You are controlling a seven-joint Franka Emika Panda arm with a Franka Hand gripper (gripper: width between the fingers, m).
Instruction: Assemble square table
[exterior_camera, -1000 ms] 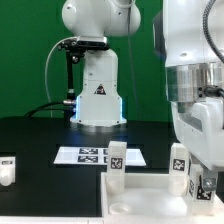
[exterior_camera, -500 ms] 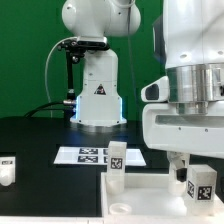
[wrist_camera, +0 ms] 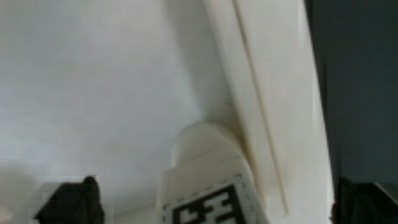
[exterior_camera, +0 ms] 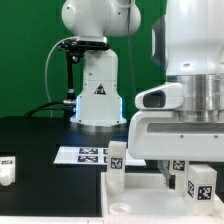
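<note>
The white square tabletop lies at the front of the exterior view, its rim running through the wrist view. One white tagged leg stands at its far corner on the exterior view's left. Another tagged leg stands at the tabletop's right side, close to the rim, and also appears in the wrist view as leg. My gripper hangs over this leg, open, with dark fingers apart on either side and not touching it. A small tag shows just behind. A third leg lies on its side on the black table at far left.
The marker board lies flat on the black table behind the tabletop. The robot's white base rises at the back centre, before a green backdrop. My own arm fills the right side of the exterior view.
The jaws have spread wide and let go of the right-hand leg. The hand has come down slightly, and the leg stays standing on the tabletop.
</note>
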